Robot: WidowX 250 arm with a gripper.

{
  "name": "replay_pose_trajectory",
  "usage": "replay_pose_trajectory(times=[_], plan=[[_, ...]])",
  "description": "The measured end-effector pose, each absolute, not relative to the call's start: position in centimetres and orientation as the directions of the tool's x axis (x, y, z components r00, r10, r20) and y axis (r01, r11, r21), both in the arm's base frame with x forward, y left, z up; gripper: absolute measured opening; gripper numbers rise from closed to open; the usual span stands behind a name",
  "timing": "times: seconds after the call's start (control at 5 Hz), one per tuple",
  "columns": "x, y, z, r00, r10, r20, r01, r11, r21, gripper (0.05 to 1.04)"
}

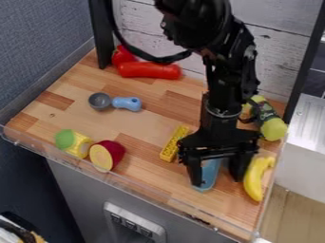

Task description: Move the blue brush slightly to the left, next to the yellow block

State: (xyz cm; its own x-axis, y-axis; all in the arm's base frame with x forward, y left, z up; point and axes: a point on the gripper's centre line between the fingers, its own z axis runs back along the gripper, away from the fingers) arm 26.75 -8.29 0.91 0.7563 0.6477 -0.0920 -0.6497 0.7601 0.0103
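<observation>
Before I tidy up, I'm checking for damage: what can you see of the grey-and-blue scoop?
The scoop has a round, hollow grey bowl and a short, chunky light-blue handle with a rounded end. It looks like plastic, with no obvious damage. It lies on the wooden counter, bowl towards picture left, touching nothing else.

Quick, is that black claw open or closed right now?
Gripper: open, with a blue object between its spread fingers; whether they touch it can't be told.

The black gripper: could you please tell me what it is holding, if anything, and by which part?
Nothing appears held: the gripper has its fingers apart, and the blue object shows between them with a gap on one side.
</observation>
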Motion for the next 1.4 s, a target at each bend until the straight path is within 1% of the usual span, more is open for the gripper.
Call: replay_pose_trajectory(times=[0.2, 0.4, 0.6, 0.8, 1.2, 1.4], plan=[[27.1, -8.3, 0.8, 0.745, 0.661, -0.092, -0.664, 0.748, 0.004, 0.674], [27.2, -8.3, 0.7, 0.780, 0.619, -0.095, -0.622, 0.783, -0.006, 0.363], [27.7, -8.5, 0.7, 0.824, 0.560, -0.090, -0.563, 0.826, -0.018, 0.168], [27.6, -8.6, 0.7, 0.859, 0.504, -0.090, -0.507, 0.861, -0.023, 0.064], [27.1, -8.6, 0.6, 0.877, 0.469, -0.103, -0.474, 0.880, -0.021, 0.055], [26.5, -8.3, 1.5, 0.914, 0.378, -0.148, -0.381, 0.925, 0.008, 0.054]])
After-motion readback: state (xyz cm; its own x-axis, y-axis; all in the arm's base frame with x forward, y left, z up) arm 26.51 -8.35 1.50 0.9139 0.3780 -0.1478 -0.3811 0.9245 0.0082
